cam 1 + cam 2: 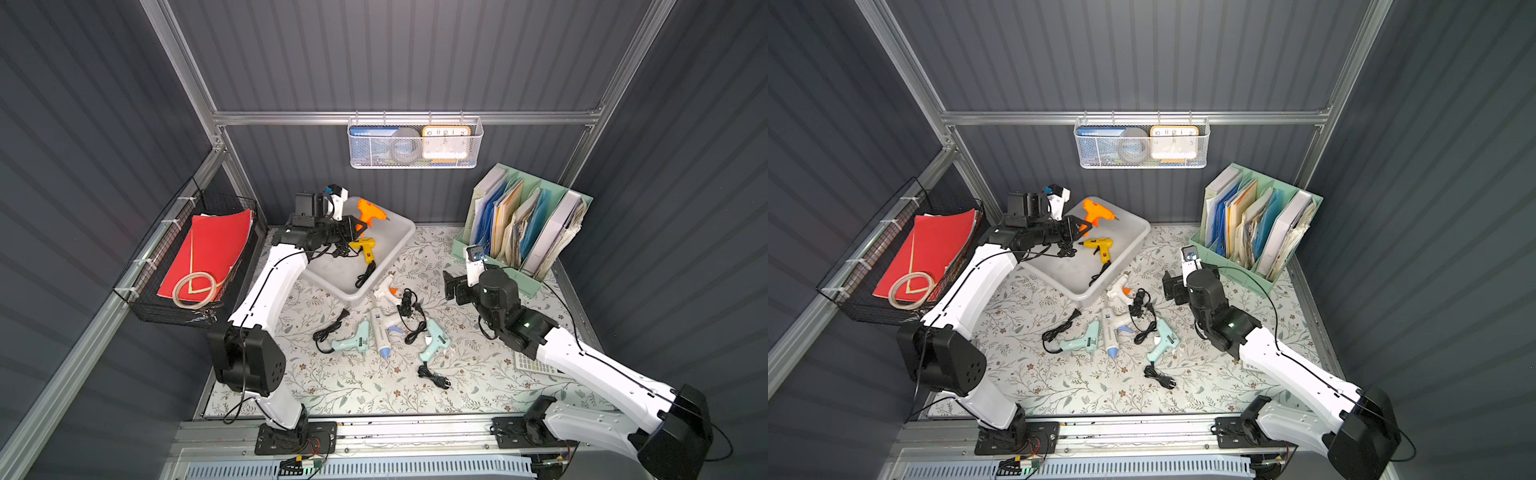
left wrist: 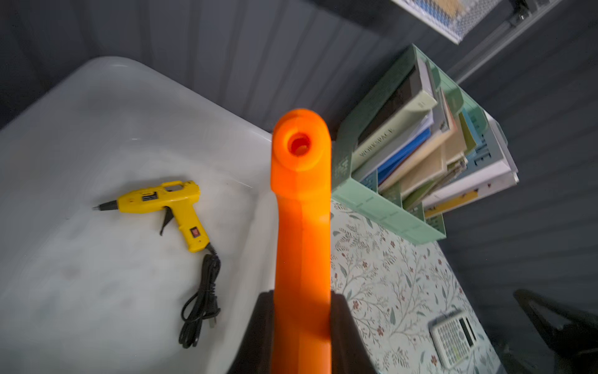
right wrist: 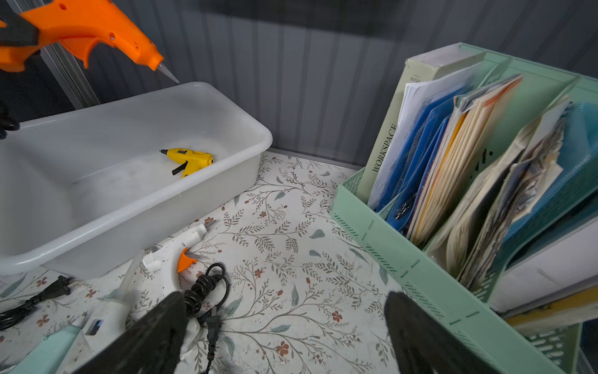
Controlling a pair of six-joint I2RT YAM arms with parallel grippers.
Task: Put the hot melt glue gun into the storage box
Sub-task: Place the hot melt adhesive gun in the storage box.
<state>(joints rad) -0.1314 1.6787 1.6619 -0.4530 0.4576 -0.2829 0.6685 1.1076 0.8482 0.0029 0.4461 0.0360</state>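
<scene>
File organiser and calculator sit on floral mat; black basket holds red folders.

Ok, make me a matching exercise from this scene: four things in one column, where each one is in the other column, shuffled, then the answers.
Things
1. orange glue gun
2. yellow glue gun
3. white glue gun with orange trigger
4. clock

Places
A. lying inside the storage box
B. in the white mesh basket hung on the back rail
C. gripped in the left pincer, off the table
D. on the table, beside the storage box

Pairs: 1-C, 2-A, 3-D, 4-B
</scene>
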